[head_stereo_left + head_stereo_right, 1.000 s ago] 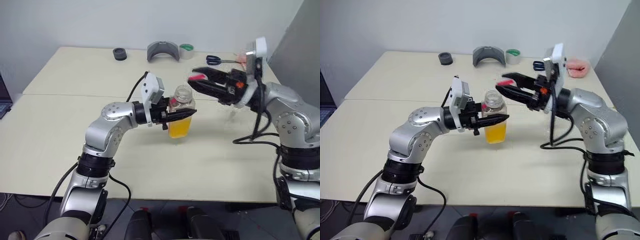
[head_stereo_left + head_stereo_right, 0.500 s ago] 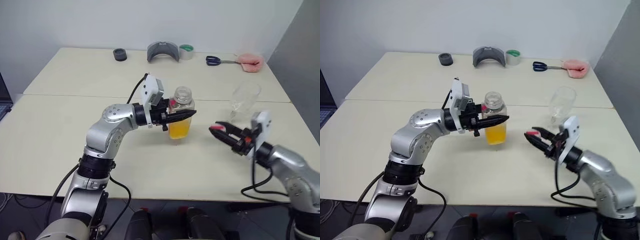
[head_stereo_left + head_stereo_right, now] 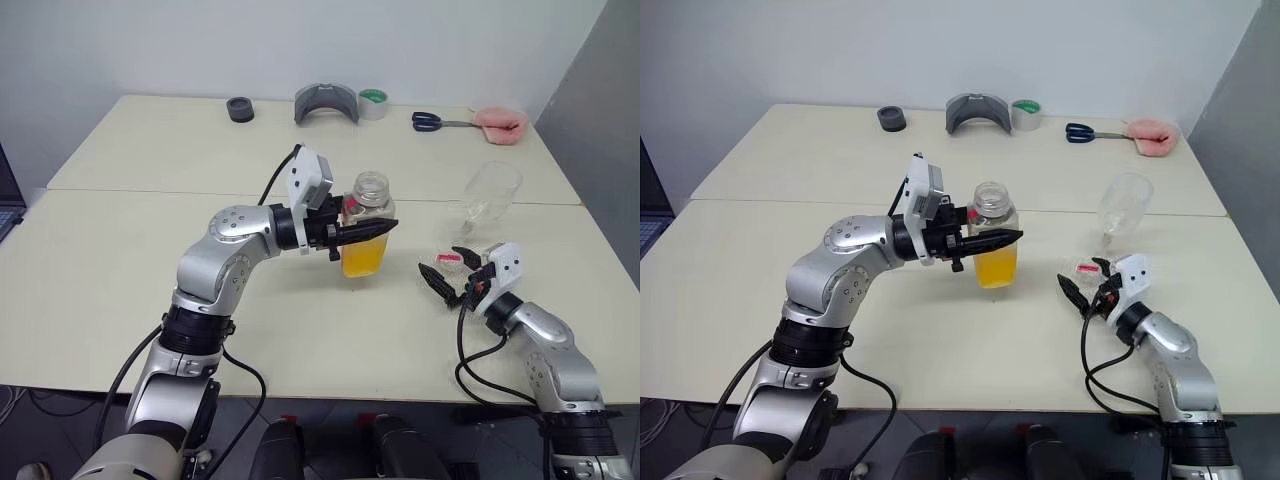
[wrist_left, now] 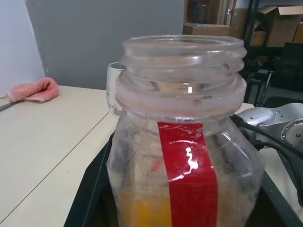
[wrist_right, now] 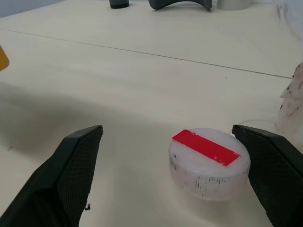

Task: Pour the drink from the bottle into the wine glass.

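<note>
Left gripper (image 3: 372,229) level, jaws clamped; right gripper (image 3: 447,274) low, jaws spread

bottle (image 3: 366,236) centre of table (image 3: 120,280), wine glass (image 3: 488,196) to its right, cap (image 3: 449,261) before glass

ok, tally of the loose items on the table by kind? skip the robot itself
Bottle (uncapped, held by left gripper): 1
Bottle cap (on the table between the open fingers of right gripper): 1
Wine glass: 1
Scissors: 1
Tape roll: 1
Pink cloth: 1
Grey curved piece: 1
Small dark round item: 1
Total: 8
</note>
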